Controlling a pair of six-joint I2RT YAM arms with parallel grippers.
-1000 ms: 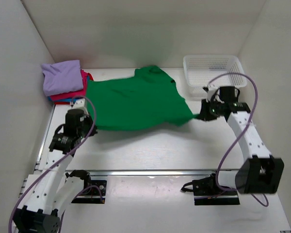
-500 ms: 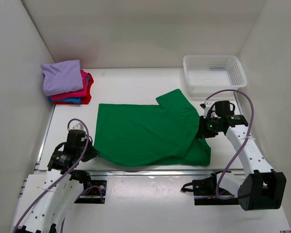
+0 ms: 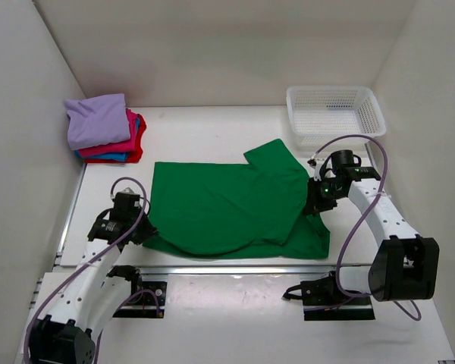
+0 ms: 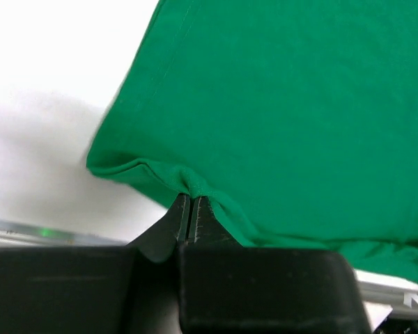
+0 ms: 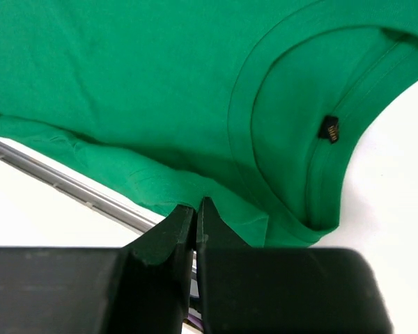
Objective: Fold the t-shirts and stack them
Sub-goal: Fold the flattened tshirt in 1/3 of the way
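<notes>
The white table (image 3: 212,129) carries a green t-shirt (image 3: 220,205), a folded shirt stack (image 3: 98,125) and a basket (image 3: 334,114).

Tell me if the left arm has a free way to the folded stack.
Probably not yet: the left gripper is shut on the green shirt, though only bare table lies before the stack.

The green t-shirt (image 3: 227,208) lies spread out and mostly flat on the tabletop (image 3: 212,129), close to the front edge. One sleeve (image 3: 271,154) pokes out toward the back on the right side. Its front edge looks doubled over, but that is hard to see well. A small dark tag (image 5: 328,128) sits inside the neck hole. The left claw (image 4: 190,209) pinches its left corner, and the right claw (image 5: 195,212) pinches its right side. In the back left corner sits a pile of folded t-shirts (image 3: 106,135): a purple one (image 3: 97,120) on top, a pink-red one (image 3: 130,130) under it, and a blue one (image 3: 112,156) lower down.
</notes>
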